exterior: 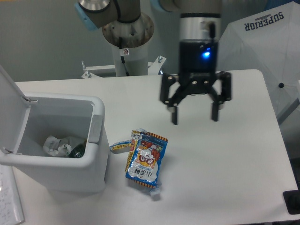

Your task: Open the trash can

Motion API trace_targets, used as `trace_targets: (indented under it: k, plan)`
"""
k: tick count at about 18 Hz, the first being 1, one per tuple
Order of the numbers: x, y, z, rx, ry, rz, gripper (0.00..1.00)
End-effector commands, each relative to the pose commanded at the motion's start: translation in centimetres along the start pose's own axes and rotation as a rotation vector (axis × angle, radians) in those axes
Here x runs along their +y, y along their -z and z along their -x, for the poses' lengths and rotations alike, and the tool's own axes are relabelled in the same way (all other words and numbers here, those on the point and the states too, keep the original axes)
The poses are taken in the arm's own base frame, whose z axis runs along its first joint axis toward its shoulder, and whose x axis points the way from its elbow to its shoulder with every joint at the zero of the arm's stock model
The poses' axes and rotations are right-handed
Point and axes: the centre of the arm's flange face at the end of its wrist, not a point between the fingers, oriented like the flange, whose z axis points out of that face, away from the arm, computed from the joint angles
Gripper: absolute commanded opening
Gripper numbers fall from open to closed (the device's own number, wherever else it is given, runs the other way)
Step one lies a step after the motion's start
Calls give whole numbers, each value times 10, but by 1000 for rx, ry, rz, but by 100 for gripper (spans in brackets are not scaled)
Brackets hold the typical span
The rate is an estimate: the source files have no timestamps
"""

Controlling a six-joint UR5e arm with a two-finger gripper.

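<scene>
- The trash can (61, 154) is sitting at the left end of the table (225, 187), its lid (11, 98) standing swung up and back on the far-left side, so the interior is showing, with crumpled waste lying at the bottom.
- The grey push tab (94, 129) is facing up from the top of the right-hand rim of the trash can.
- The gripper (194, 116) is hanging above the table well to the right of the trash can and slightly farther back, its fingers spread wide and holding nothing.
- From the gripper, the trash can is lying to the left and a little nearer the camera; the can's long axis is running roughly left to right, with the tab end nearest the gripper.
- Snack packets (146, 160) are lying just beside the right-hand wall of the trash can, between it and the gripper.
- Judged from the raised lid, the opening appears to be already accomplished.
</scene>
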Motion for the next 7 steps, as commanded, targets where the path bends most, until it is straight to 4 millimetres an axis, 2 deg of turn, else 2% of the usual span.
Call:
trace_targets:
  k: [3,7]
  plan:
    - [21,-18,17,-97,-170,115,100]
    - [24,-25,22,-122,-254,152,100]
